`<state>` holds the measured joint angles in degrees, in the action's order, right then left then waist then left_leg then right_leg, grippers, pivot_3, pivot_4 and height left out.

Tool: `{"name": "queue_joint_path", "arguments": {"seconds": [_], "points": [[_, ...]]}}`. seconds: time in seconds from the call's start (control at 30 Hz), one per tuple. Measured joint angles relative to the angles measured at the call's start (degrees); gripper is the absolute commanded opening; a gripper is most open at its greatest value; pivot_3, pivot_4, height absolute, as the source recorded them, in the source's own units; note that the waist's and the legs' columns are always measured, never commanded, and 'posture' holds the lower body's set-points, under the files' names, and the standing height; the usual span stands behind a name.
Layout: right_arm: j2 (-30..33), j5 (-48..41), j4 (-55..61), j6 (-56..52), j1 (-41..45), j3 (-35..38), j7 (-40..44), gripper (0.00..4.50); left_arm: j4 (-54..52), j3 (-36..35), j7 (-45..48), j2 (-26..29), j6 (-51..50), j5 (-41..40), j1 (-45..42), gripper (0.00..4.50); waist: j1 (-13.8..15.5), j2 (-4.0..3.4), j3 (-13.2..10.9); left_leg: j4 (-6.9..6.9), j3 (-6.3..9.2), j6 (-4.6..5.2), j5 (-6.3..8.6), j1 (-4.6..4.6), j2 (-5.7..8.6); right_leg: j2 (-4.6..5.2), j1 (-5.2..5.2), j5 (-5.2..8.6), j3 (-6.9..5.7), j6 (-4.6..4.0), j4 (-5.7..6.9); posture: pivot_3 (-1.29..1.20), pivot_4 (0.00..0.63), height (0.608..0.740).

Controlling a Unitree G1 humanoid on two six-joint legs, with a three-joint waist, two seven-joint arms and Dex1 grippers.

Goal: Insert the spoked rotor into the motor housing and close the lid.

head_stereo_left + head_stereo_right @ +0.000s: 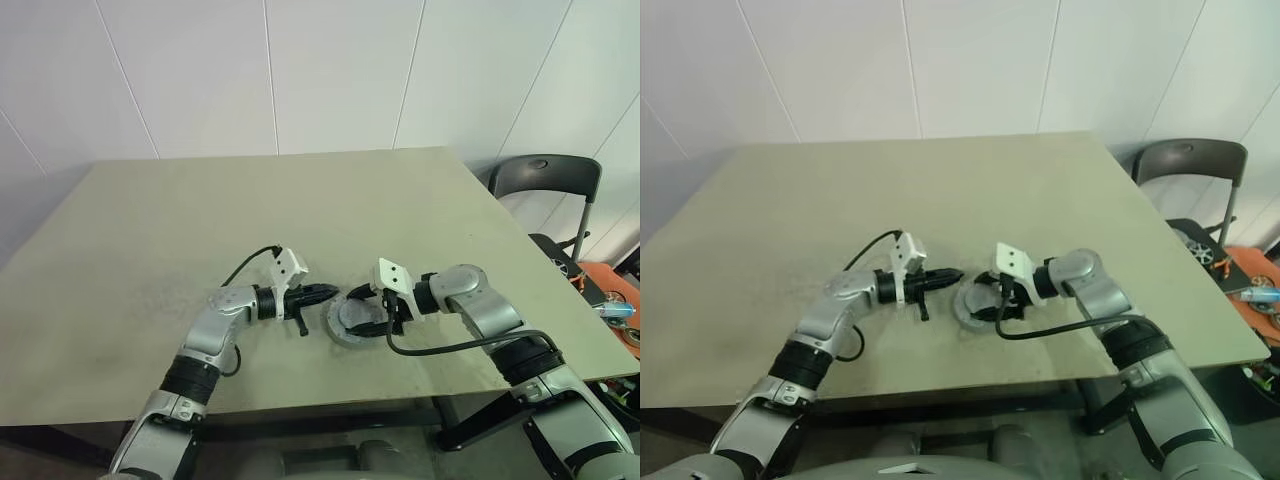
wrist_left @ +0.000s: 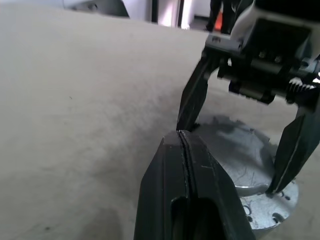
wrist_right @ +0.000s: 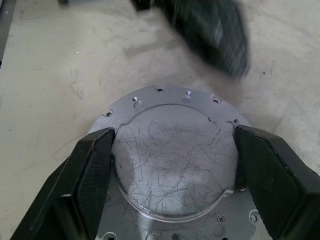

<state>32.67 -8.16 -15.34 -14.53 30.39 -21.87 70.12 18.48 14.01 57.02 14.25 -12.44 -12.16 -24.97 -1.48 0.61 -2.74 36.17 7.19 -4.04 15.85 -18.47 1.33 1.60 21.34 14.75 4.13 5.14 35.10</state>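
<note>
The table [image 1: 200, 210] carries one assembly near its front edge; a chair [image 1: 545, 180] stands beyond its right corner. The assembly is a round silver unit whose scratched disc, the lid [image 3: 175, 160], faces upward; neither the motor housing nor the spoked rotor can be made out beneath it. The right gripper [image 3: 172, 170] straddles the lid's raised centre, its jaws spread wide, one finger at each side of the rim; actual contact cannot be confirmed. The left gripper [image 2: 186, 145] has its fingers pressed together on nothing, its tip just beside the lid's edge. The closing step appears to be in hand; the next move likely calls for steadying and pressing the lid level.
</note>
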Motion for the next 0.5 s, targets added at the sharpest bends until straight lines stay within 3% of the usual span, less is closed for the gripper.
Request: {"name": "queue_joint_path", "arguments": {"seconds": [0.37,0.47,0.5], "points": [[-0.06,0.00,0.78,-2.18,-0.16,0.06,-0.73,3.46,2.71,6.61,6.51,-0.38,0.61,3.27,-4.71,0.00,-0.20,0.08,0.07,0.04,0.01,-0.12,0.08,0.00,0.00,0.05,-0.05,0.01,-0.02,-0.01,-0.16,0.00,0.000,0.740],[-0.28,0.00,1.18,-4.66,0.23,0.36,-1.66,4.47,2.83,7.60,6.82,-0.29,1.19,4.40,-5.08,0.00,-0.67,0.05,0.12,0.06,0.02,-0.12,0.08,-0.01,0.00,0.07,-0.10,0.01,-0.05,-0.01,-0.28,0.00,0.000,0.740],[-0.30,0.00,1.21,-5.48,0.42,0.42,-2.12,4.47,2.91,7.71,6.85,-0.24,1.69,4.68,-5.08,0.00,-0.83,-0.04,0.17,0.04,0.05,-0.12,0.08,-0.06,-0.03,0.07,-0.14,0.01,-0.12,-0.01,-0.45,0.00,0.000,0.740]]}}
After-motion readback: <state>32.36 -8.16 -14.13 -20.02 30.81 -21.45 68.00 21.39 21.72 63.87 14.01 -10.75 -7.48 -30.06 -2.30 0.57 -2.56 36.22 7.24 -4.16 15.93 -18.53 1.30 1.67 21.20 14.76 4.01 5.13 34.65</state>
